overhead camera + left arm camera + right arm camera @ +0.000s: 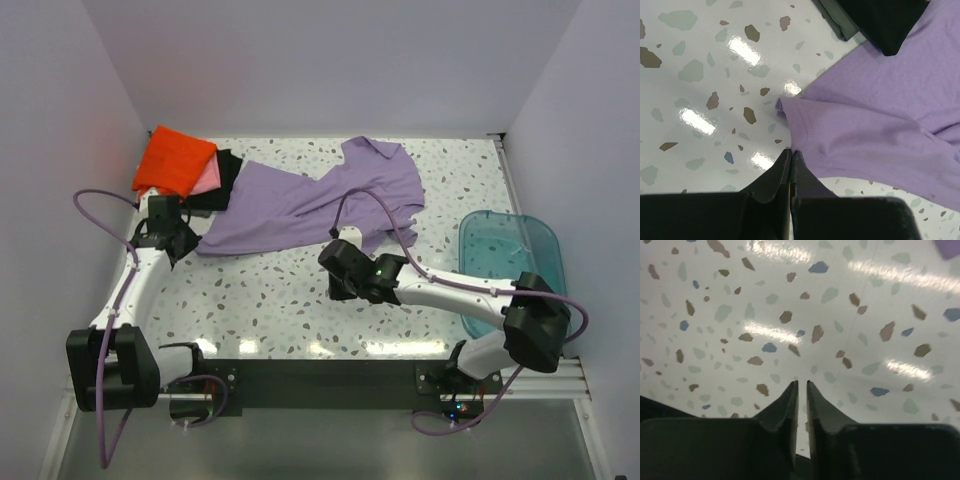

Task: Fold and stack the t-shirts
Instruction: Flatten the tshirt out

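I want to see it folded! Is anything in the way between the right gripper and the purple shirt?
Nothing visible is. The right gripper, shut, hangs over the table just beside the shirt; only bare speckled surface lies between them.

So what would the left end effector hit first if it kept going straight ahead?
The lavender t-shirt: its hem corner lies right at the shut left end effector, possibly touching it.

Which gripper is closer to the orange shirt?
Left. The left gripper is robot-side of the orange shirt, pinching the lavender t-shirt; the right gripper is over bare table, farther right.
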You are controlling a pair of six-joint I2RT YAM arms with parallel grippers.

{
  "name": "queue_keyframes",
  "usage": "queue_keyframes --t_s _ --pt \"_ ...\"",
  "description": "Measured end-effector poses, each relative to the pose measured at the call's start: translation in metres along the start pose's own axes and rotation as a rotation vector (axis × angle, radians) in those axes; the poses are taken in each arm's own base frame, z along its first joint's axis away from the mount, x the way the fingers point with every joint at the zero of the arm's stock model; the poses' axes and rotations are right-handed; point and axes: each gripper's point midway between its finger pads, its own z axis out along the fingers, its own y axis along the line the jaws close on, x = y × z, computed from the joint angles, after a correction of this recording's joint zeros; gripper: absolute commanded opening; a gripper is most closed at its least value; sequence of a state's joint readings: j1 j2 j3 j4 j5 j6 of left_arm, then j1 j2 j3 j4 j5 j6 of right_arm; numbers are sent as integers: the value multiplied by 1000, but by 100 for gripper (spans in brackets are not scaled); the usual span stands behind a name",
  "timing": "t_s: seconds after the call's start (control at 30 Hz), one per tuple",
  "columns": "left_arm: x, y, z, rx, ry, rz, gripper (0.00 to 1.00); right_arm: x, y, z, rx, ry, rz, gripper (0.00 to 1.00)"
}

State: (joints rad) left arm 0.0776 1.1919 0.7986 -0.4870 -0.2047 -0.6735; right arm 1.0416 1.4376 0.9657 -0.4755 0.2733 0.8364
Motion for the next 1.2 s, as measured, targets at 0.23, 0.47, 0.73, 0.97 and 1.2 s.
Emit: queue_keyframes --t_s 0.23,0.47,0.73,0.97,1.2 --pt "1 -5 0 24 12 5 0 -46 -54 20 172 -71 -61 41" --pt "3 -8 0 40 21 5 0 -74 -104 54 256 -54 -197 46" --pt "3 -9 0 46 21 12 0 -82 -97 84 234 -28 -374 53" --pt "4 -9 2 46 27 14 0 -79 -108 101 261 9 -416 51" --pt "4 -9 3 48 26 18 0 -82 -117 103 274 8 -398 46"
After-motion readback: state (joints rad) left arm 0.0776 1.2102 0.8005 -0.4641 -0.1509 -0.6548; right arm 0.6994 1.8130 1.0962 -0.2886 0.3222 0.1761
